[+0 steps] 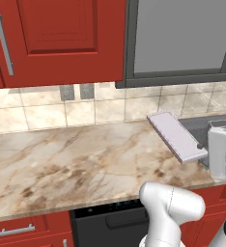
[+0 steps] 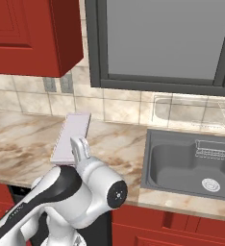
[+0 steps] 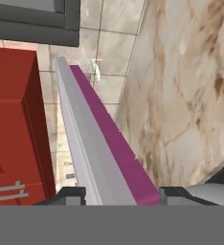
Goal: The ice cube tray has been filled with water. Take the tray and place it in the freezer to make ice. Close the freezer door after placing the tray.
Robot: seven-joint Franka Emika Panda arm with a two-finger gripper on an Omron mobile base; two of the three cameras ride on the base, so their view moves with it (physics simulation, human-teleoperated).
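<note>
One tool (image 3: 118, 195) grips the ice cube tray (image 1: 176, 136) above the marble counter (image 1: 62, 159).

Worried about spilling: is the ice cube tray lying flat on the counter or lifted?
Lifted. The ice cube tray hangs tilted above the counter, clamped edge-on by the end effector.

Arm bent low w/ elbow fwd — gripper (image 3: 118, 195) rolled sideways, fingers (image 3: 68, 195) clamped on tray (image 1: 176, 136) edge.
</note>
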